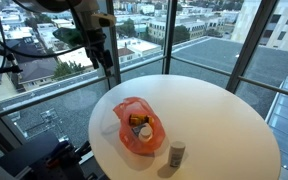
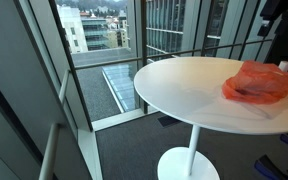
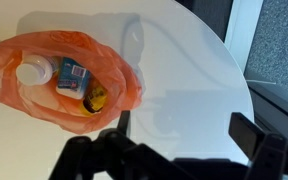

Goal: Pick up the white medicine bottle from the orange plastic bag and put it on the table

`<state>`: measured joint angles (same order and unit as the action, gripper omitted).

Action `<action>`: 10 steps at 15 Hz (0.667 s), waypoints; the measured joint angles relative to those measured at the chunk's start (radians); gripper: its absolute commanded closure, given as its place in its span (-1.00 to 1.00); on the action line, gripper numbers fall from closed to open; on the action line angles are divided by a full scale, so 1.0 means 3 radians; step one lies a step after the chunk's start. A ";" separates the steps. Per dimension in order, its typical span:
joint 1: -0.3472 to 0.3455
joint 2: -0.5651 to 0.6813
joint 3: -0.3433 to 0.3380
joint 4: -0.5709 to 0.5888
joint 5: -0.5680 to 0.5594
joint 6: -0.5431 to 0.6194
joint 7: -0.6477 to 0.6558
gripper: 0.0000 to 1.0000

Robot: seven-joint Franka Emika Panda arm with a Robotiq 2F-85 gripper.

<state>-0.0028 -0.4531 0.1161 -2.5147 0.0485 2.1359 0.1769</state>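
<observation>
Your claw (image 3: 169, 150) spread, empty, high above desk (image 1: 224, 110). Bottle (image 1: 176, 153) upright below, beside bag (image 1: 124, 120). Looks already out; confirm, else grab it.

Round white pedestal table (image 2: 199, 85) beside floor-to-ceiling windows (image 1: 199, 30).

We see the white medicine bottle (image 1: 176, 153) upright on the table (image 1: 219, 105), seemingly just outside the crumpled orange plastic bag (image 1: 139, 132).
</observation>
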 measured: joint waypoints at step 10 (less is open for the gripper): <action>-0.0219 0.0292 -0.0163 0.0075 -0.0169 0.0004 0.0196 -1.00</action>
<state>-0.0686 -0.3654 0.0671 -2.4921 -0.0020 2.1372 0.2356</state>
